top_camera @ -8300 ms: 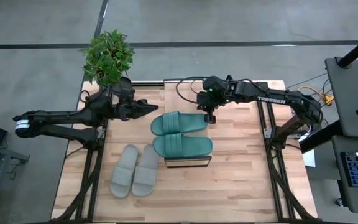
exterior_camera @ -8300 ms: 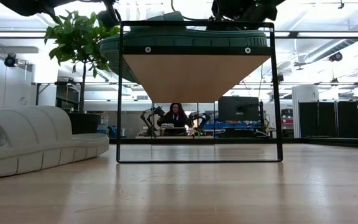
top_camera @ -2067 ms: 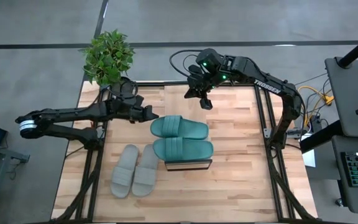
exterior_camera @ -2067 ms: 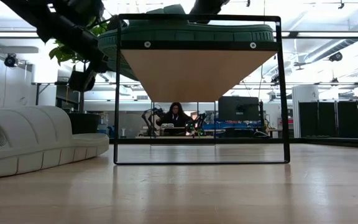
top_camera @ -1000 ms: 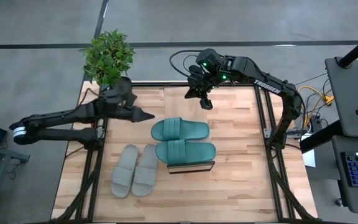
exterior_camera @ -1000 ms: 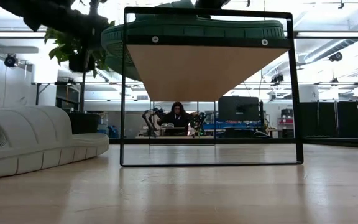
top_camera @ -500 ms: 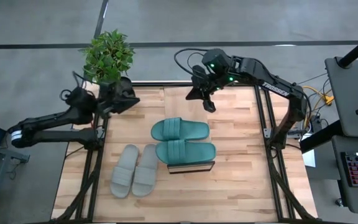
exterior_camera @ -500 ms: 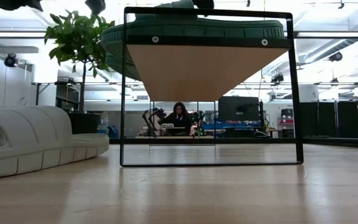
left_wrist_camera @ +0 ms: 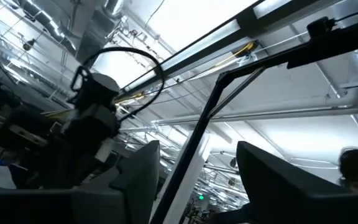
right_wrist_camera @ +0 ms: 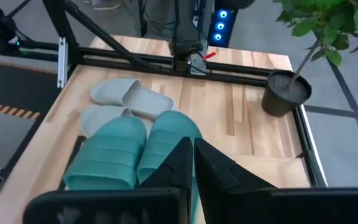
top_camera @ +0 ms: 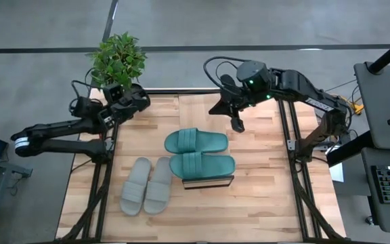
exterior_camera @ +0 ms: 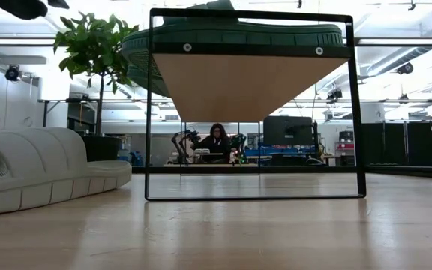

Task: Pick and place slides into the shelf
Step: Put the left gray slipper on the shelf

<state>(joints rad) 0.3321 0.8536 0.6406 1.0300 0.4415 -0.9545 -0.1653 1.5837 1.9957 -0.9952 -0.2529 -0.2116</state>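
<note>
Two teal slides (top_camera: 196, 141) (top_camera: 202, 164) lie side by side, soles down, on top of the shelf (top_camera: 208, 181). In the low view their soles (exterior_camera: 231, 37) sit on the shelf's plank (exterior_camera: 238, 86). The grey pair (top_camera: 146, 186) lies flat on the table to the shelf's left, and also shows in the low view (exterior_camera: 43, 169). My left gripper (top_camera: 143, 99) is open at the far left corner beside the plant, its wrist view (left_wrist_camera: 194, 180) pointing up at the ceiling. My right gripper (top_camera: 237, 124) is shut and hangs in the air beyond the teal slides (right_wrist_camera: 166, 146), touching nothing.
A potted plant (top_camera: 117, 61) stands at the table's far left corner, its pot (right_wrist_camera: 284, 93) on the wood. Black frame rails (top_camera: 295, 135) run along the table's sides. Bare wood lies right of the shelf and along the near edge. A person sits in the room behind (exterior_camera: 216, 139).
My left gripper has drawn back from beside the teal slides toward the far left corner and tipped upward. My right gripper has risen higher above the table. The teal slides and the shelf have shifted slightly toward the right and the near edge.
</note>
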